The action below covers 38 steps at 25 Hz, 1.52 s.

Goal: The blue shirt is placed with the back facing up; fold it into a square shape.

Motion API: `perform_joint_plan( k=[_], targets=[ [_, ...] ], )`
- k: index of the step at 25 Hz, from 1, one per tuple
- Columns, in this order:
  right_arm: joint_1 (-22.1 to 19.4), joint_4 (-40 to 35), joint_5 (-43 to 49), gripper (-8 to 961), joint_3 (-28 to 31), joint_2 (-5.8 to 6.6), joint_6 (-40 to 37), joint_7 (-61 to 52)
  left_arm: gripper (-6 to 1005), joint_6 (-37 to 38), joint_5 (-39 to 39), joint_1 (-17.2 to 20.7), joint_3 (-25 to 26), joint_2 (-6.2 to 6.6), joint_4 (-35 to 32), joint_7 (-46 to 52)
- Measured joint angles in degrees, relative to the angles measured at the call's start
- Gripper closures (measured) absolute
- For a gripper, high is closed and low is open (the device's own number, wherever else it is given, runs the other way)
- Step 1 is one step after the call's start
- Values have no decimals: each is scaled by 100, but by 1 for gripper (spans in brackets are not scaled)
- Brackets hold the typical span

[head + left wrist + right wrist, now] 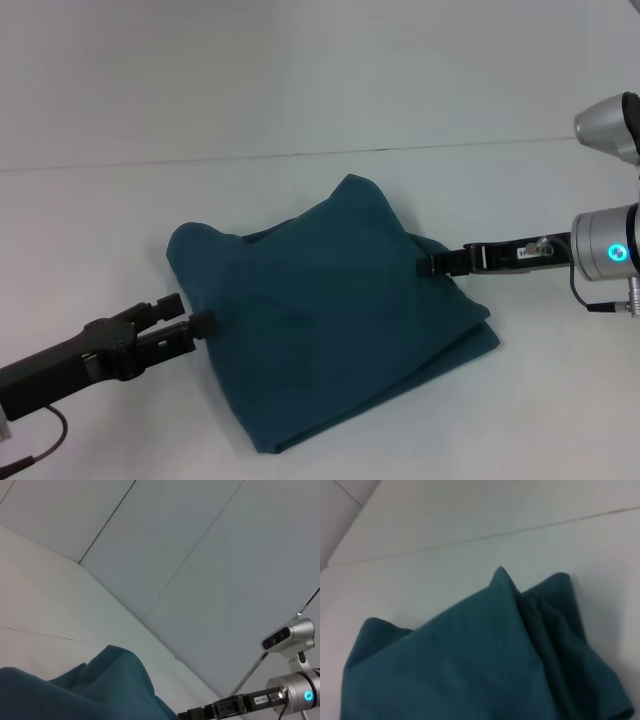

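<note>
The blue shirt (330, 320) is sat in the middle of the white table (90, 250), squeezed between the two claws, and that's really what the next move hangs on. The left gripper (198, 322) is met at the shirt's left edge, low down; the right gripper (430, 264) is met at the right edge, a bit farther back. So the cloth lies inward from both, and neither arm can be called nearer, since both are touching it or just beside it.

The long axis of the bundle is seen running diagonally, from the far left corner down to the near right corner.

Left fingers look wide open, with no fabric actually pinched. The right claw's tip is pressed up against a fold, and its opening can't be made out.

As for the shirt: several layers are stacked, one peak is poking up at the back, folds are bunched on the right. Roughly a lumpy rectangle, not a tidy square yet, probably.
</note>
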<state>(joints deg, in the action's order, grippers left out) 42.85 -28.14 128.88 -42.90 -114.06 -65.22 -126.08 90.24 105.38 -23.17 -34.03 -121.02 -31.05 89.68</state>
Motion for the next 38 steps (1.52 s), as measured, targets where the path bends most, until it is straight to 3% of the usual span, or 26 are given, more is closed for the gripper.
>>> perform_joint_plan(
  k=[30,38],
  targets=[
    [21,145,120,290,-70,-81,209,1,48,-43,0,-3,-6,-15,12,-4],
    [3,105,120,585,-70,-72,152,24,48,-48,0,-10,2,-28,12,-4]
  ],
)
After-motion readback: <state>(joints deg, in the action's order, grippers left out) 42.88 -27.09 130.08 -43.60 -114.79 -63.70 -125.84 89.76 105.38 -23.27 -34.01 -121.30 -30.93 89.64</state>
